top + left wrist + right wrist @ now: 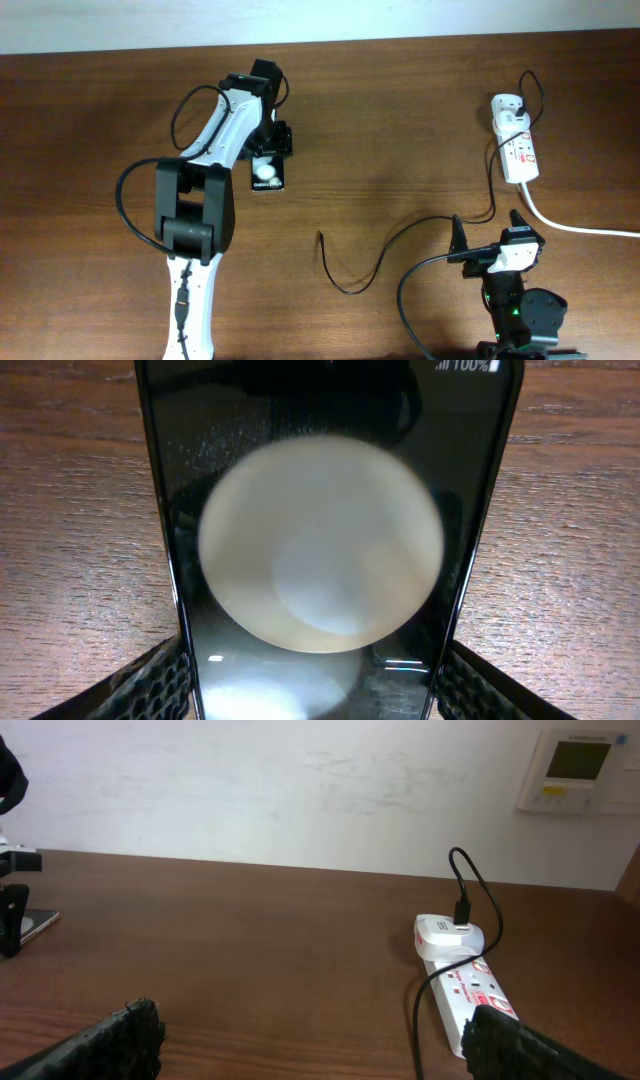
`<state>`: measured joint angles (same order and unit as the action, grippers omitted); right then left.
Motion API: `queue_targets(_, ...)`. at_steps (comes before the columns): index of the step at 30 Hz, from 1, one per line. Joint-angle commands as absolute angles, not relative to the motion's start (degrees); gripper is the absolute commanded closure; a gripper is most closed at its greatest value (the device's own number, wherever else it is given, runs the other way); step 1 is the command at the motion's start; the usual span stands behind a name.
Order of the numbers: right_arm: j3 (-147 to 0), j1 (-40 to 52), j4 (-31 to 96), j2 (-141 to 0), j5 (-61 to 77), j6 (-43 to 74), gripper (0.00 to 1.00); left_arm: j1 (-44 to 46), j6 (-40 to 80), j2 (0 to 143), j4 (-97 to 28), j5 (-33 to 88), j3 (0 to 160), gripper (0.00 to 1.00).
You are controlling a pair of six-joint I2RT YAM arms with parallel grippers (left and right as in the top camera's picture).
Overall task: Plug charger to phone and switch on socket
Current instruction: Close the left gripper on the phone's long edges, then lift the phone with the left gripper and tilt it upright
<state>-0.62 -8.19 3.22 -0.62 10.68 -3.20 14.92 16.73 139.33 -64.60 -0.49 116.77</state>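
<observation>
1. Black glass, slick and breakable: pinching the phone (320, 560) by its long edges, right between the fingers of the left gripper (269, 150), low on the worktop (400, 120).
2. Holding the right gripper (489, 232) wide open, gripping nothing.
3. Watching the charger (350, 292) trailing off to that gripper's left: thin, limp and light, probably best taken just behind the plug tip (320, 235).
4. Noting the socket (520, 150) lying ahead of that gripper, slightly to its right.
</observation>
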Motion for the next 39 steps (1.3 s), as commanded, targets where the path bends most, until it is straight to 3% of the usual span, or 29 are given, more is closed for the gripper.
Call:
queue_targets(1,-0.32,-7.77,3.49,-0.21,11.62,-3.20,0.01,14.61,16.67,139.83,-64.07,-0.45,115.15,0.86)
queue_targets(3,-0.32,-7.77,3.49,-0.21,11.62,-3.20,0.01,14.61,16.67,139.83,-64.14,-0.43,115.15,1.00)
queue_targets(23,-0.32,-7.77,3.49,-0.21,11.62,-3.20,0.01,14.57,16.64,139.81,-74.70,3.36,127.94,1.00)
queue_targets(26,-0.32,-7.77,3.49,-0.21,11.62,-3.20,0.01,14.57,16.67,139.81,-76.77,13.39,133.08,1.00)
queue_targets(32,-0.32,-7.77,3.49,-0.21,11.62,-3.20,0.01,14.55,17.74,139.81,-76.60,45.43,135.94,1.00)
queue_targets(39,-0.32,-7.77,3.49,-0.21,11.62,-3.20,0.01,14.46,27.97,139.81,-76.86,67.85,135.94,1.00)
